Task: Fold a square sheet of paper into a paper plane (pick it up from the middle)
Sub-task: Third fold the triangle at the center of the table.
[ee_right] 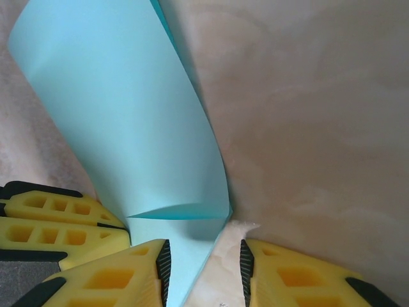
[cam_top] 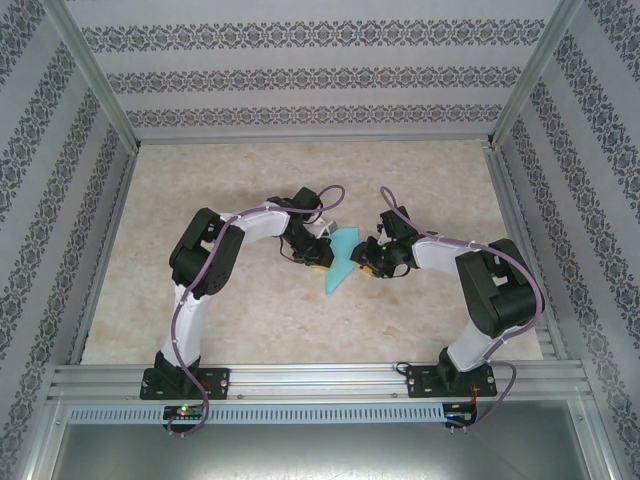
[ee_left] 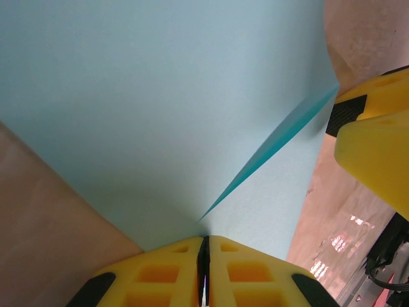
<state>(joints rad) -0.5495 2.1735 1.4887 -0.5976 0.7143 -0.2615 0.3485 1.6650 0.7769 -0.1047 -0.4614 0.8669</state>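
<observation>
Your left fingers (ee_left: 156, 275) are clenched on the paper plane (cam_top: 343, 262) at a crease, your right fingers (ee_right: 307, 275) released with its edge between them; turquoise, creased, tapering to a point.

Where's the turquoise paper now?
Top view: the paper is at the middle of the table, pinched by the shut left fingers, open right fingers beside it.

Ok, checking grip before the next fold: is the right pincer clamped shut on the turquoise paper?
No, the right pincer has its fingers apart, with bare table showing between them beside the turquoise paper.
</observation>
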